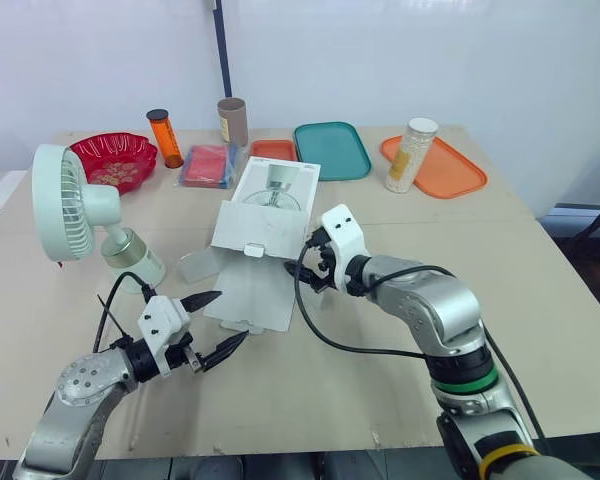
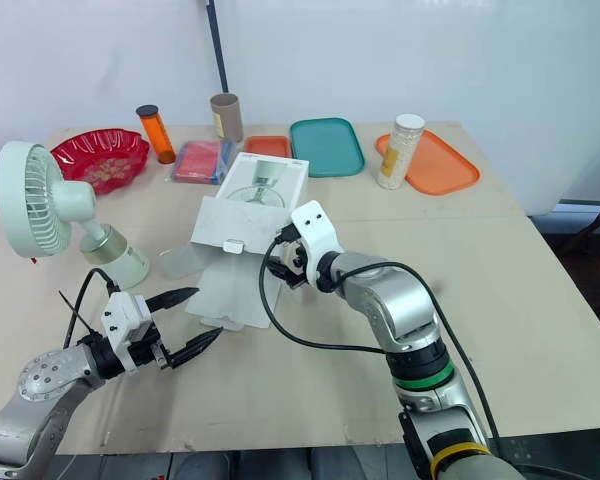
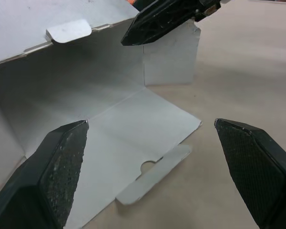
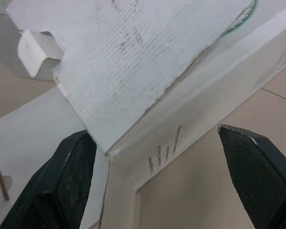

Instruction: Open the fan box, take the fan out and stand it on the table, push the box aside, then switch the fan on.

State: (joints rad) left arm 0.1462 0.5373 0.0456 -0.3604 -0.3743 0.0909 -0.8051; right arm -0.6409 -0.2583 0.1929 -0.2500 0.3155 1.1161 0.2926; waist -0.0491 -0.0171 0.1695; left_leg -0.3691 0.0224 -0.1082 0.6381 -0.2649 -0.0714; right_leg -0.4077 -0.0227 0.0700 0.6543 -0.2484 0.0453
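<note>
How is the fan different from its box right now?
The fan stands upright on its base; the box lies flat with its flaps open. The fan is pale green and round; the box is white and flat-sided. The fan stands alone at the left; the right gripper is at the box. Both sit on the table.

Switch on the fan (image 1: 64, 203): too small to make out.
Print on the fan box (image 1: 273, 188): too small to read.
Wrist views: fan box cut off at edges.
</note>
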